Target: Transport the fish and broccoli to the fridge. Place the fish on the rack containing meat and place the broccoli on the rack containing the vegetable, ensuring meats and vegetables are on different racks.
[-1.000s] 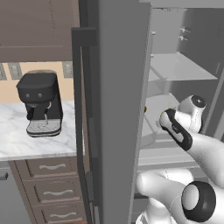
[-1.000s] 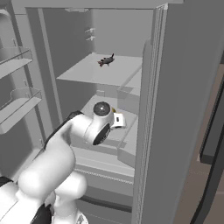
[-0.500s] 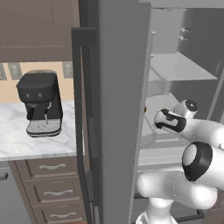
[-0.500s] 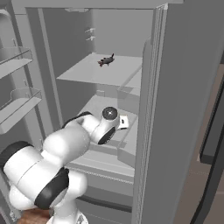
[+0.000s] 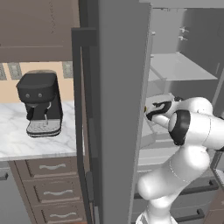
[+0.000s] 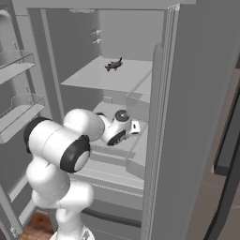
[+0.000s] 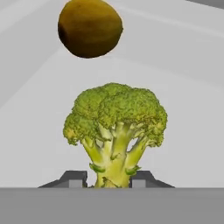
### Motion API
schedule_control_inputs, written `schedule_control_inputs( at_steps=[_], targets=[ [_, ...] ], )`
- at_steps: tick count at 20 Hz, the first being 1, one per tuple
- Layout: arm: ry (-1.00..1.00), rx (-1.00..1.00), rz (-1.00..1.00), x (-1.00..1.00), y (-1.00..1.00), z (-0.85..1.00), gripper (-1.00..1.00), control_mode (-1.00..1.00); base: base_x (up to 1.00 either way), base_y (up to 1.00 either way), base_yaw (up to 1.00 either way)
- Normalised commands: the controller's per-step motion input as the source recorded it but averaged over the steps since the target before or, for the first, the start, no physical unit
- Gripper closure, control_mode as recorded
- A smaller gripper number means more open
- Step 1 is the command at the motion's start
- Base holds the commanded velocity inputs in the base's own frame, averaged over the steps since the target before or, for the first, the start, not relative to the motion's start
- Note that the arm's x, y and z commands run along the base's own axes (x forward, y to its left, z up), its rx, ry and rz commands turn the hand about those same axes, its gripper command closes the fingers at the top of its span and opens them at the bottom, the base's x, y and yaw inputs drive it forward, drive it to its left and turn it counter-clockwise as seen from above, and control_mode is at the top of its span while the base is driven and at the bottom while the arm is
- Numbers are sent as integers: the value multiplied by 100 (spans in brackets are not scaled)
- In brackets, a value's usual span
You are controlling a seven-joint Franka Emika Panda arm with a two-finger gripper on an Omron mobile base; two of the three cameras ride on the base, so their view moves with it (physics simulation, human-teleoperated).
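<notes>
No readable labels or writing. Pincer (image 7: 113, 180) clenched on broccoli (image 7: 115, 131) stalk: bright-green bumpy head, pale stalk, upright btwn fingertips (image 7: 72, 178). Inside open fridge (image 6: 187, 117), over pale shelf (image 7: 188, 109), near orange-brown vegetable (image 7: 90, 27). Dark fish (image 6: 113, 64) on upper rack.

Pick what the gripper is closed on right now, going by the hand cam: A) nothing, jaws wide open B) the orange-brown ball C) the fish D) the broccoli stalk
D. In the hand view the gripper has its two dark tips pressed against either side of the pale stalk of the broccoli, while the vegetable sits free on the rack beyond it and the dark item lies on the shelf above.
</notes>
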Motion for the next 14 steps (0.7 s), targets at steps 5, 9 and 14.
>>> schedule_control_inputs(
  at_steps=[5, 9, 14],
  targets=[
    [0, 0, 3, 35, 0, -26, 100, -100, 0, 0, 0],
    [0, 0, 3, 19, 0, -38, -100, -100, 0, 0, 0],
    [0, 0, 0, -1, 0, -8, -100, -100, 0, 0, 0]
  ],
)
